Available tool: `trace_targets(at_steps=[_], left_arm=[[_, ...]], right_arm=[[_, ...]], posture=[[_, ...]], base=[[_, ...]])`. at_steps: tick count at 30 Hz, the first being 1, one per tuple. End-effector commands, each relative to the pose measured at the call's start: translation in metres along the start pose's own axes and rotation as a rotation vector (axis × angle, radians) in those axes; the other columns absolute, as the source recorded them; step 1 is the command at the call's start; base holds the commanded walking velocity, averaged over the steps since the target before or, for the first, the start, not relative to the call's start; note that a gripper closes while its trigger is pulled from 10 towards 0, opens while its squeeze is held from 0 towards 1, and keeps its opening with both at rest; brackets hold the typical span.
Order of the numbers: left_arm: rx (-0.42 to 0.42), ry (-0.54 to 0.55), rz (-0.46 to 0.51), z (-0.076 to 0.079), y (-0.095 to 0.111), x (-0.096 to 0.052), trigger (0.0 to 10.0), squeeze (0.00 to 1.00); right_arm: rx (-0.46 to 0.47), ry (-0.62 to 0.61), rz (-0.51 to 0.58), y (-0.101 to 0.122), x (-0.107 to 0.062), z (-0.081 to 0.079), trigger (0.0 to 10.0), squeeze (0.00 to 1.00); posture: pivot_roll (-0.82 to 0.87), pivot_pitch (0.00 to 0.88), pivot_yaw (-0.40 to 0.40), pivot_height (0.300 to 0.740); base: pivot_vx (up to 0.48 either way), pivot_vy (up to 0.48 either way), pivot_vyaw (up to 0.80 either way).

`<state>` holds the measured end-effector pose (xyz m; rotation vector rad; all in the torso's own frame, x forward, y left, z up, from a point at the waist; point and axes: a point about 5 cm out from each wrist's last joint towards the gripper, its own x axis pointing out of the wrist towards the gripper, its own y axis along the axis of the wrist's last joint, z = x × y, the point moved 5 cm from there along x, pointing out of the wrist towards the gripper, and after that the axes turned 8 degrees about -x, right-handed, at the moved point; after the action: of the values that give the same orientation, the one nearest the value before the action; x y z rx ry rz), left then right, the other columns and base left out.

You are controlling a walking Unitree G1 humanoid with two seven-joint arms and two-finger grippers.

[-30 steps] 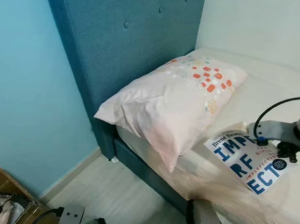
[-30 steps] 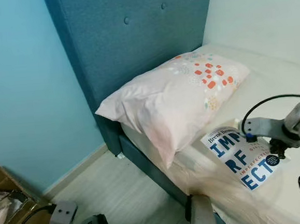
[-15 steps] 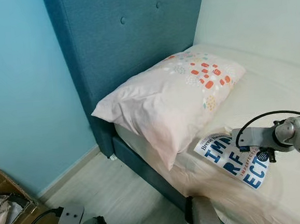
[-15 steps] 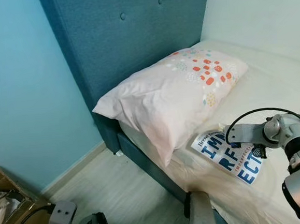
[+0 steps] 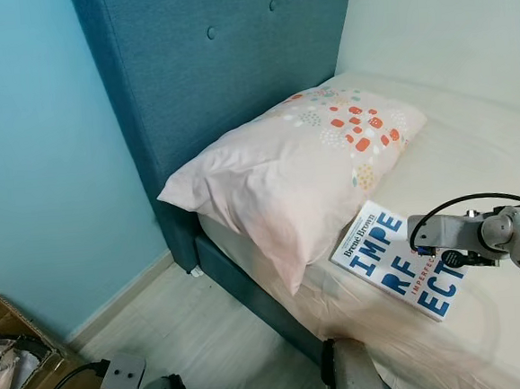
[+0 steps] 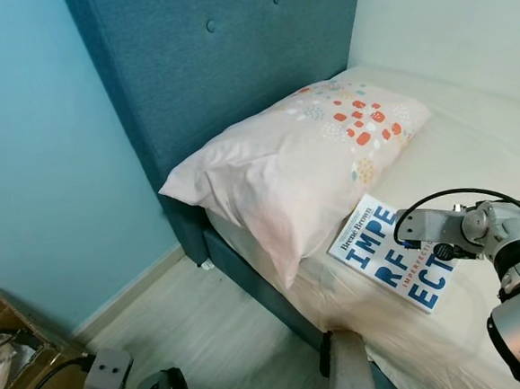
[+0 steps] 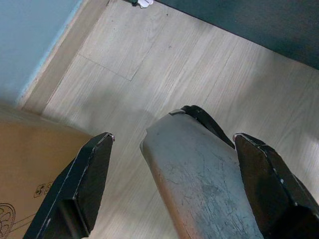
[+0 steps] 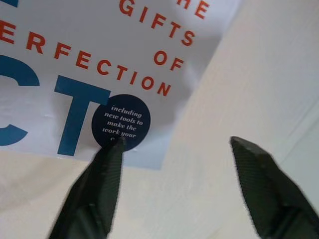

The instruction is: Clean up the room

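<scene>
book (image 5: 397, 260) cover has "Brené Brown" along the top edge, big blue "IMPE / RF / ECT"; red "GIFTS OF ...ERFECTION"; dark round badge (image 8: 121, 121) reads "including new tools to make the work your"

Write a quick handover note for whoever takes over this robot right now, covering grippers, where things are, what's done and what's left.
Right gripper: open, over the corner of the white paperback book with blue and red lettering, not gripping it.
Left gripper: open, hanging idle above the pale wood floor beside a brown cardboard box.
The book lies flat on the cream mattress, near the bed's edge, against the pale pink pillow with orange spots.
Done: book laid flat on the bed beside the pillow and let go.
Left: move the right gripper away from the book; probably straighten the pillow.
</scene>
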<state>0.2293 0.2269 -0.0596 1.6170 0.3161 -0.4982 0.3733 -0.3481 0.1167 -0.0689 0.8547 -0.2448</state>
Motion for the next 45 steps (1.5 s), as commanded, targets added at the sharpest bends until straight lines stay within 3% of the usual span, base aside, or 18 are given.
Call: trace_targets(at_steps=[1, 6, 7, 8, 9, 10, 12, 16, 18, 20, 23, 26, 30, 32, 36, 38, 40, 45], left_arm=[[0.008, -0.004, -0.042, -0.002, -0.009, -0.003, 10.0, 0.0], [0.002, -0.002, -0.037, 0.0, -0.006, 0.001, 10.0, 0.0], [-0.009, 0.004, -0.031, 0.0, -0.003, 0.005, 10.0, 0.0], [-0.017, 0.008, -0.027, 0.0, -0.002, 0.007, 10.0, 0.0], [-0.017, 0.008, -0.027, 0.0, -0.002, 0.007, 10.0, 0.0], [-0.028, 0.014, -0.023, 0.001, 0.002, 0.011, 10.0, 0.0], [-0.057, 0.031, -0.011, 0.003, 0.01, 0.021, 10.0, 0.0], [-0.079, 0.055, 0.003, 0.002, 0.021, 0.03, 10.0, 0.0], [-0.088, 0.118, 0.036, -0.009, 0.038, 0.039, 10.0, 0.0], [-0.084, 0.154, 0.049, -0.016, 0.046, 0.041, 10.0, 0.0], [-0.164, 0.306, 0.08, -0.055, 0.06, 0.039, 10.0, 0.0], [-0.31, 0.348, 0.087, -0.067, 0.058, 0.037, 10.0, 0.0], [-0.35, 0.317, 0.076, -0.059, 0.053, 0.039, 10.0, 0.0], [-0.35, 0.261, 0.011, -0.038, 0.037, 0.042, 10.0, 0.0], [-0.349, 0.222, -0.039, -0.022, 0.025, 0.043, 10.0, 0.0], [-0.349, 0.222, -0.039, -0.022, 0.025, 0.043, 10.0, 0.0], [-0.327, 0.205, -0.139, -0.01, -0.001, 0.037, 10.0, 0.0], [-0.373, 0.273, -0.28, -0.015, -0.042, 0.016, 10.0, 0.0]], right_arm=[[0.025, 0.004, -0.013, -0.007, 0.0, -0.004, 10.0, 1.0], [0.186, -0.114, 0.094, 0.006, -0.008, 0.024, 10.0, 1.0], [0.383, -0.168, 0.229, 0.025, -0.014, 0.042, 10.0, 0.72], [0.518, -0.196, 0.326, 0.037, -0.018, 0.054, 10.0, 0.72], [0.518, -0.196, 0.326, 0.037, -0.018, 0.054, 10.0, 0.72], [0.677, -0.213, 0.462, 0.056, -0.023, 0.065, 10.0, 0.0], [0.947, -0.206, 0.735, 0.1, -0.03, 0.08, 10.0, 0.0], [1.139, -0.103, 0.933, 0.142, -0.03, 0.073, 10.0, 0.0], [1.163, 0.065, 1.042, 0.202, -0.021, 0.033, 10.0, 0.0], [1.165, 0.134, 1.066, 0.224, -0.018, 0.013, 10.0, 0.0], [1.172, 0.354, 1.033, 0.284, -0.01, -0.074, 10.0, 0.0], [1.231, 0.485, 0.891, 0.298, -0.001, -0.144, 10.0, 0.0], [1.392, 0.564, 0.822, 0.298, 0.002, -0.17, 10.0, 0.0], [1.38, 0.612, 0.668, 0.289, 0.006, -0.219, 10.0, 0.0], [1.331, 0.615, 0.544, 0.276, 0.01, -0.253, 10.0, 0.0], [1.331, 0.615, 0.544, 0.276, 0.01, -0.253, 10.0, 0.0], [1.342, 0.604, 0.466, 0.26, 0.013, -0.272, 10.0, 0.0], [1.368, 0.595, 0.464, 0.256, 0.014, -0.273, 10.0, 0.0]], posture=[[0.02, 0.183, -0.051, 0.424], [0.02, 0.155, -0.059, 0.424], [0.01, 0.131, -0.062, 0.424], [0.01, 0.131, -0.062, 0.424], [0.01, 0.131, -0.062, 0.424], [0.01, 0.101, -0.069, 0.424], [0.01, 0.075, -0.074, 0.424], [0.01, 0.041, -0.078, 0.424], [0.03, 0.0, -0.089, 0.429], [0.03, 0.0, -0.092, 0.434], [0.03, 0.0, -0.11, 0.448], [0.03, 0.0, -0.11, 0.462], [0.04, 0.0, -0.108, 0.472], [0.05, 0.0, -0.114, 0.482], [0.08, 0.0, -0.115, 0.491], [0.08, 0.0, -0.115, 0.491], [0.1, 0.0, -0.118, 0.501], [0.1, 0.0, -0.101, 0.515]], base=[[0.0, 0.0, 0.0], [0.0, 0.0, 0.0], [0.0, 0.0, 0.0], [0.0, 0.0, 0.0], [0.0, 0.0, 0.0], [0.0, 0.0, 0.0], [0.0, 0.0, 0.0], [0.0, 0.0, 0.0], [0.0, 0.0, 0.0], [0.0, 0.0, 0.0], [0.0, 0.0, 0.0], [0.0, 0.0, 0.0], [0.0, 0.0, 0.0], [0.0, 0.0, 0.0], [0.0, 0.0, 0.0], [0.0, 0.0, 0.0], [0.0, 0.0, 0.0], [0.0, 0.0, 0.0]])
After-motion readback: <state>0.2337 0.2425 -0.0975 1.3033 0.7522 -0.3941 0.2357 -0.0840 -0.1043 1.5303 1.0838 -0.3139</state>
